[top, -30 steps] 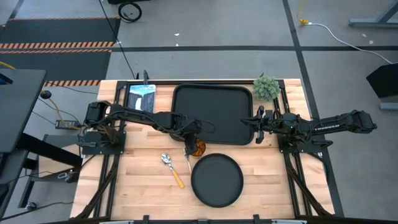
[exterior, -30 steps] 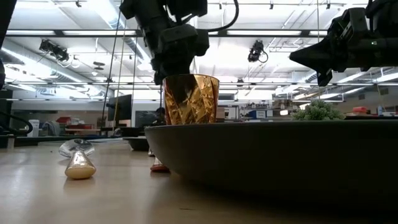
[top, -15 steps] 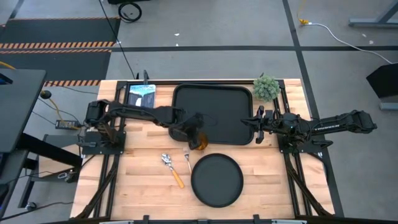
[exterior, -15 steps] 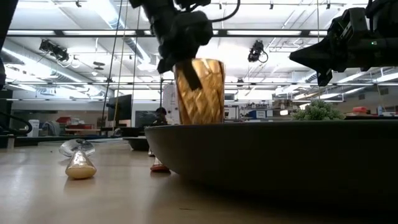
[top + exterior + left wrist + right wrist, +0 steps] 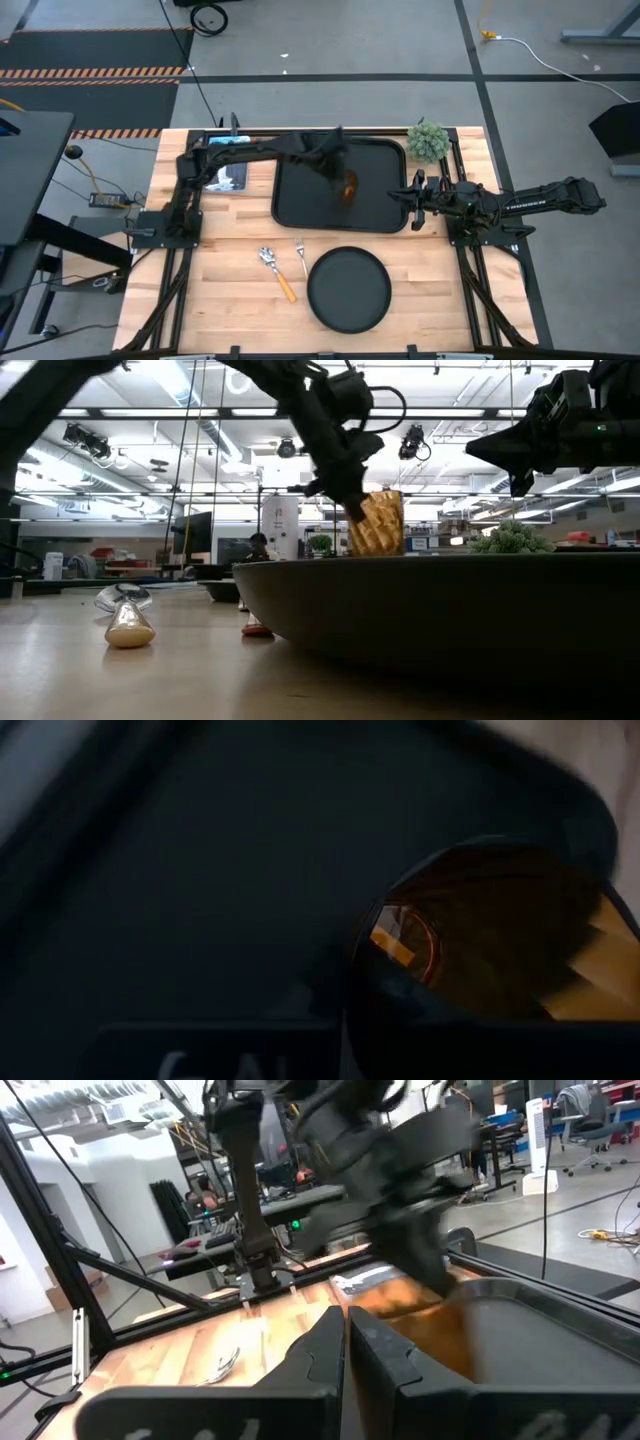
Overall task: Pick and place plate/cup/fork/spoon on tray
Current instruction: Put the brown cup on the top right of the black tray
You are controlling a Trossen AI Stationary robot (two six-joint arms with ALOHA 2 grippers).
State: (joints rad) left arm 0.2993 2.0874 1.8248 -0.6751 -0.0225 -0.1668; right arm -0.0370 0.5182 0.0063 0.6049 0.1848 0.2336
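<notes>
The amber cup (image 5: 348, 187) is in my left gripper (image 5: 340, 172), over the middle of the black tray (image 5: 300, 205); in the low view the cup (image 5: 378, 523) is tilted below the gripper. The round black plate (image 5: 348, 290) lies on the table near the front, and it fills the low view's foreground (image 5: 440, 610). The spoon (image 5: 278, 272) and the fork (image 5: 300, 255) lie left of the plate. My right gripper (image 5: 413, 200) is shut and empty at the tray's right rim. My left gripper holds the cup by its upper wall near the rim (image 5: 358, 510), coming from above and slanting from the table's left. The cup is tilted, with its mouth (image 5: 470, 920) toward the wrist camera. The plate hides its base in the low view, so whether it touches the tray cannot be told.
A small green potted plant (image 5: 428, 140) stands at the tray's far right corner. A blue and white packet (image 5: 228, 158) lies left of the tray under my left arm. Bare wood shows left and right of the plate.
My left gripper has carried the cup from beside the fork, up and toward the table's far and right edges, to above the tray's middle. The cup was upright and is now tilted. My right arm has kept still.
</notes>
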